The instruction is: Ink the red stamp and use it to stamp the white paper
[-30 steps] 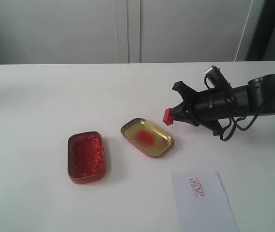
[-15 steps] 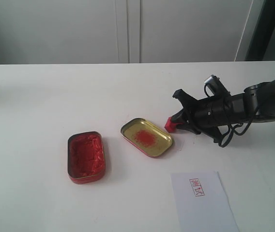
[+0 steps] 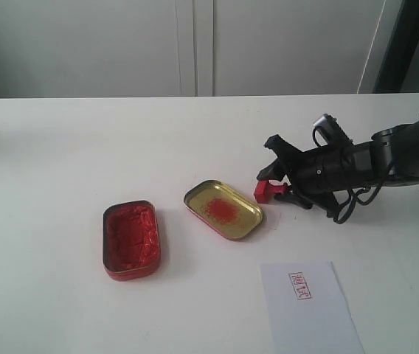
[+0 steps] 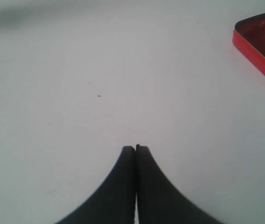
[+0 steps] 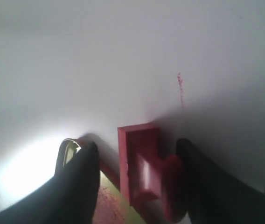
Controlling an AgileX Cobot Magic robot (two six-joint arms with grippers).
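The red stamp [image 3: 266, 190] lies on its side on the table just right of the gold lid, its square base [image 5: 137, 163] toward the lid and its knob [image 5: 172, 189] toward the arm. My right gripper [image 3: 274, 169] is open and straddles the stamp, with a clear gap between one finger [image 5: 79, 182] and the base; the other finger [image 5: 202, 182] sits close to the knob. The white paper [image 3: 309, 306], bearing a small red mark, lies at the front right, apart from the gripper. My left gripper [image 4: 135, 148] is shut over bare table, out of the exterior view.
The red ink tin [image 3: 130, 240] stands open left of centre, its corner showing in the left wrist view [image 4: 261, 39]. The gold lid [image 3: 224, 209], smeared red inside, lies between the tin and the stamp, and its rim [image 5: 67, 148] shows beside the left finger.
The right gripper came down from above the table and shifted slightly right. The stamp went down with it and now rests on the table beside the lid.
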